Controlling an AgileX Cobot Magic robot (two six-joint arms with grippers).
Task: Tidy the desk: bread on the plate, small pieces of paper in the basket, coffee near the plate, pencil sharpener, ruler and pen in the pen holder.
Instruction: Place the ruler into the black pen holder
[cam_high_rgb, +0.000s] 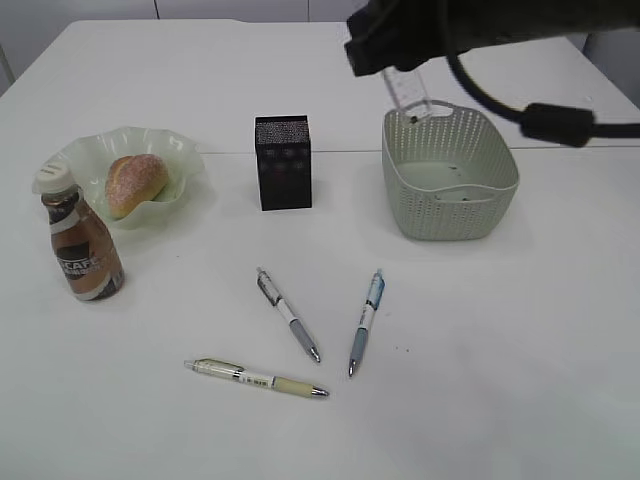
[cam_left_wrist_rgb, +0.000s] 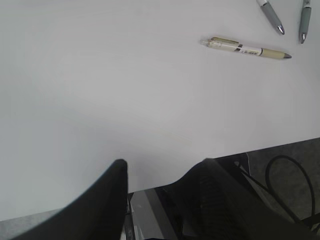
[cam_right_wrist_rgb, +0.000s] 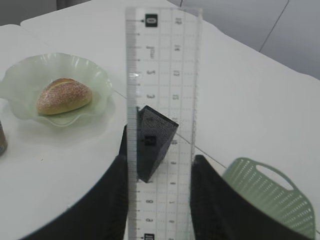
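- Clearly the right gripper (cam_right_wrist_rgb: 159, 200) has its two dark fingers (cam_right_wrist_rgb: 112, 200) pinching the clear ruler (cam_right_wrist_rgb: 162, 100) by its long edges, so the strip stands out lengthwise ahead of the wrist camera.
- That grip looks chosen for a drop end-first: through the ruler the black mesh pen holder (cam_right_wrist_rgb: 152, 142) shows directly behind, but the strip is over the basket, not lined up with the cup's open top.
- In the exterior view the ruler (cam_high_rgb: 408, 95) hangs high, above the rear rim of the basket (cam_high_rgb: 450, 190) and well to the right of the pen holder (cam_high_rgb: 283, 162); I judge a lowering into the basket comes next.
- The left gripper (cam_left_wrist_rgb: 160, 200) rests at the near edge of the desk (cam_left_wrist_rgb: 100, 100) with its fingers spread and nothing between them, out of the way.
- Bread (cam_high_rgb: 136, 184) already lies on the plate (cam_high_rgb: 190, 160), and the coffee (cam_high_rgb: 82, 245) stands just beside that plate, so the left side looks settled.
- Three pens wait on open tabletop in front: a beige pen (cam_high_rgb: 258, 378), a grey pen (cam_high_rgb: 288, 314) and a blue pen (cam_high_rgb: 366, 322), near one another but apart.
- Room around the cup is free on all sides; the basket's mouth is wide, but a tilted ruler could catch the rim.
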